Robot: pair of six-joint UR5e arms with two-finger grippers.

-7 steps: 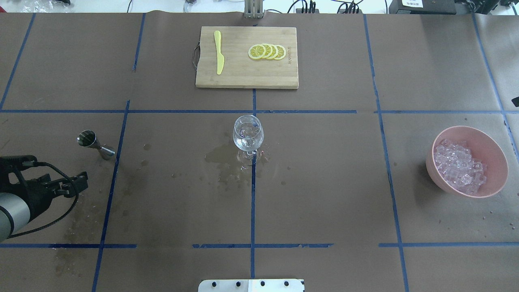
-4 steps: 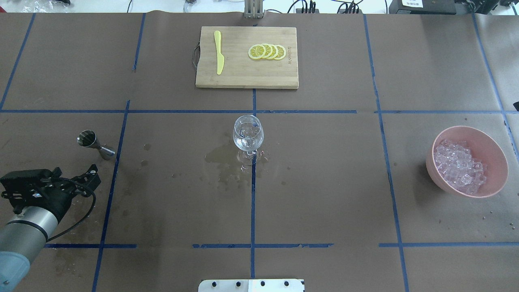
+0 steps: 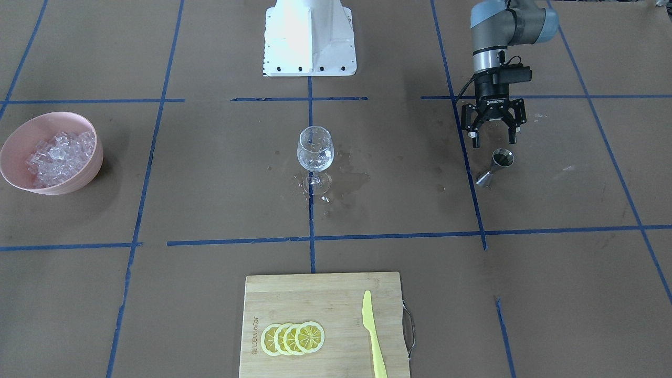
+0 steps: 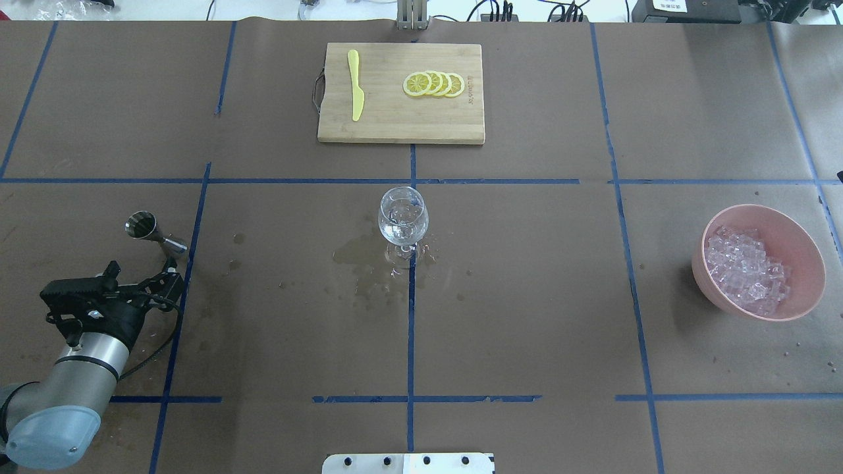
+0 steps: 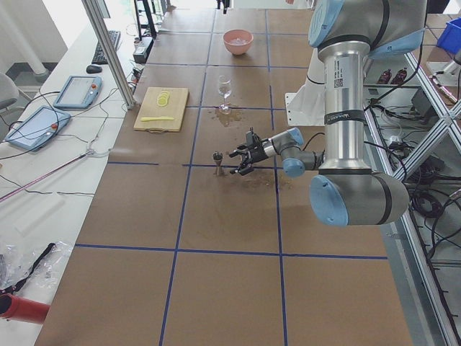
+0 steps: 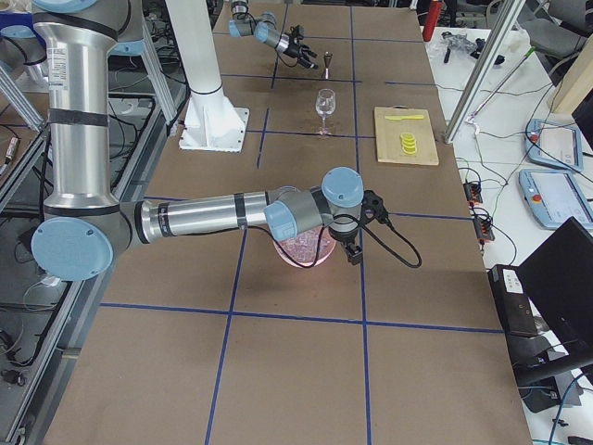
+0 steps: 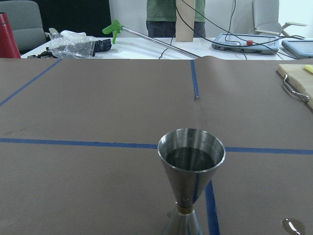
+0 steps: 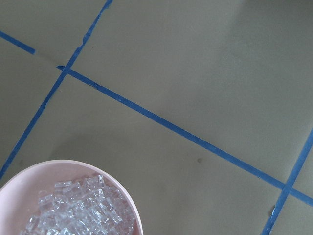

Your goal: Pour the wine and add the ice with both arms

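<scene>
A steel jigger (image 4: pixel 148 232) stands at the table's left, and the left wrist view shows its cup (image 7: pixel 191 155) close ahead with a dark liquid surface inside. My left gripper (image 3: pixel 493 138) hangs open just short of the jigger (image 3: pixel 496 165), holding nothing. The wine glass (image 4: pixel 402 214) stands upright at the centre; any wine in it is hard to see. Ice (image 4: pixel 744 270) fills a pink bowl (image 4: pixel 800 253) at the right. My right gripper (image 6: pixel 353 248) hovers at that bowl's far rim; it is open. The right wrist view shows ice (image 8: pixel 83 210) and no fingers.
A bamboo cutting board (image 4: pixel 400 128) at the far middle carries lemon slices (image 4: pixel 435 83) and a yellow knife (image 4: pixel 355 85). Wet stains (image 4: pixel 362 253) spread around the glass foot. The white pedestal (image 3: pixel 310 37) sits at the robot's side.
My left arm has swung in from the left edge, bringing the open gripper up close to the jigger. The glass, bowl and board have not moved.
</scene>
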